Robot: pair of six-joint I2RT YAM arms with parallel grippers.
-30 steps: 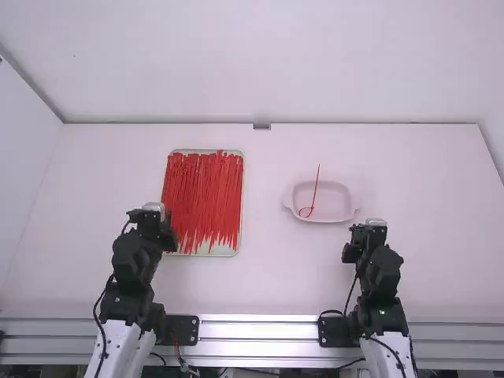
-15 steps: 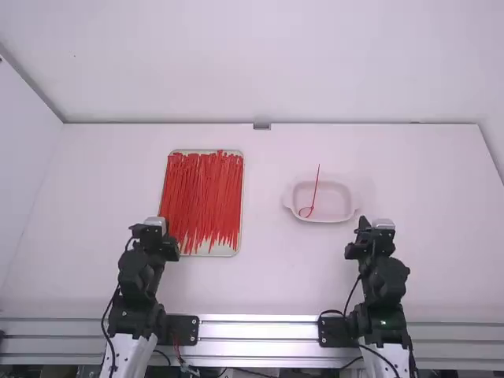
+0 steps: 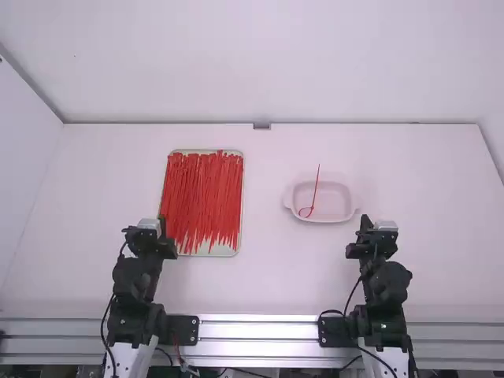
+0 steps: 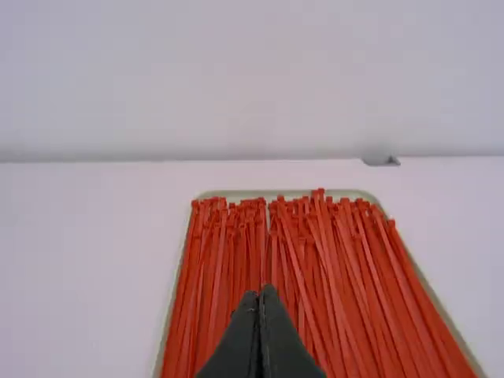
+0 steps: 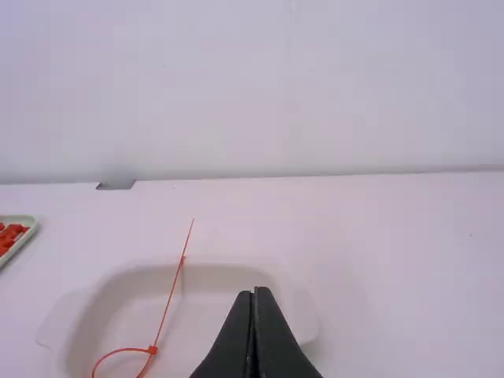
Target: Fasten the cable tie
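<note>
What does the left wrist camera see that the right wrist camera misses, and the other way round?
Left wrist camera: the far part of the tray heaped with red cable ties, the left pincer shut before it. Right wrist camera: a white dish holding one looped red tie, the right pincer shut before it. Shared: the white table, a small grey tab at its far edge, and a corner of the tray.

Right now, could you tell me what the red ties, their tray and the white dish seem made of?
Red ties: probably flexible plastic; thin, evenly coloured strips, and the looped tie bends smoothly.
Tray: smooth pale rim; plastic or coated metal, unclear.
White dish: smooth, rounded moulded handles; ceramic or plastic, unclear.
</note>
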